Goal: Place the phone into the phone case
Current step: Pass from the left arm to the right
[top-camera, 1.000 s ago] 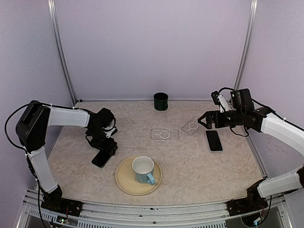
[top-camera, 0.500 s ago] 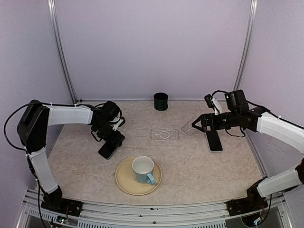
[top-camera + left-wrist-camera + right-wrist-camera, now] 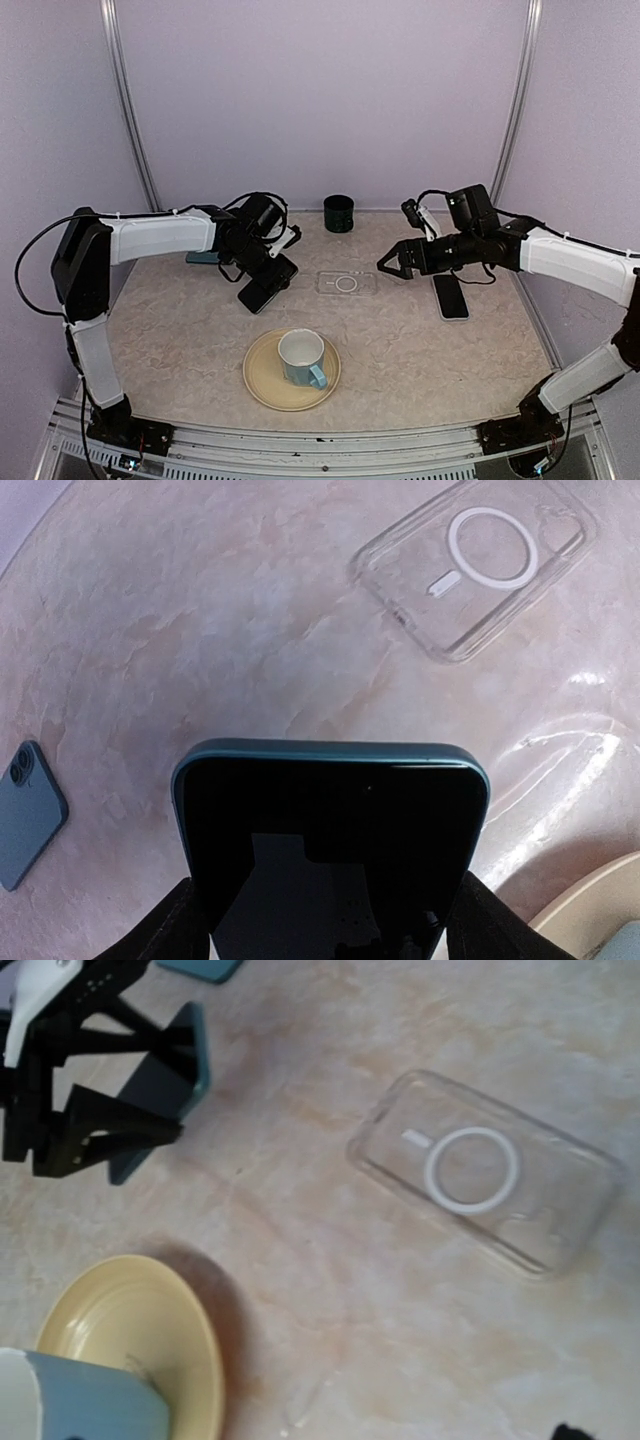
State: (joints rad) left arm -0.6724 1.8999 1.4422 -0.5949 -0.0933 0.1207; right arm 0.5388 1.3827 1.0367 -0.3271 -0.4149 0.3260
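Phone (image 3: 266, 291) now nearer case (image 3: 346, 283) than before

Teal phone (image 3: 330, 850) in gripper (image 3: 328, 927), clear case (image 3: 475, 565) beyond

The tabletop (image 3: 420, 350) is pale beige with a veined, marbled pattern. The phone case (image 3: 346, 283) is clear with a white ring at its middle. The phone (image 3: 330, 850) has a teal rim round a black screen, the plate (image 3: 262, 385) is pale yellow, and the mug (image 3: 301, 358) is white inside and blue outside.
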